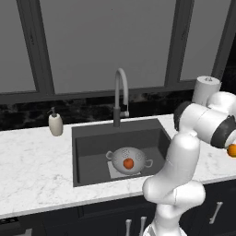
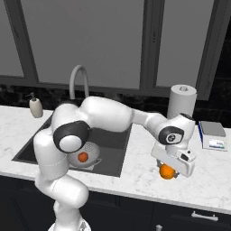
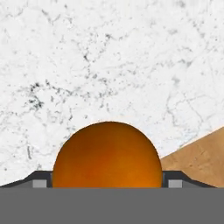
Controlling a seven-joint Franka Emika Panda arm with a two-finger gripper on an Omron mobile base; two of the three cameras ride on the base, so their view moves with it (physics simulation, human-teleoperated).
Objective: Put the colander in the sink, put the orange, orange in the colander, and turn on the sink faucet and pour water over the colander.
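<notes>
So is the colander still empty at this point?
No. The colander sits in the sink with the darker orange inside; the brighter orange is between the gripper fingers over the counter.

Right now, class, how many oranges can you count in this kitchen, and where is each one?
2. One orange lies inside the colander in the sink; the other orange sits between the pincer's fingers above the counter.

A: What's in the sink point(image 1: 87, 152)?
B: The colander point(image 1: 129, 160), on the lighter patch, with the reddish orange point(image 1: 128, 163) inside, well left of the hand.
A: The other orange point(image 1: 232, 150)?
B: At the right edge, by the wrist.
A: The faucet point(image 1: 120, 94)?
B: Behind the sink, arching over it.
</notes>
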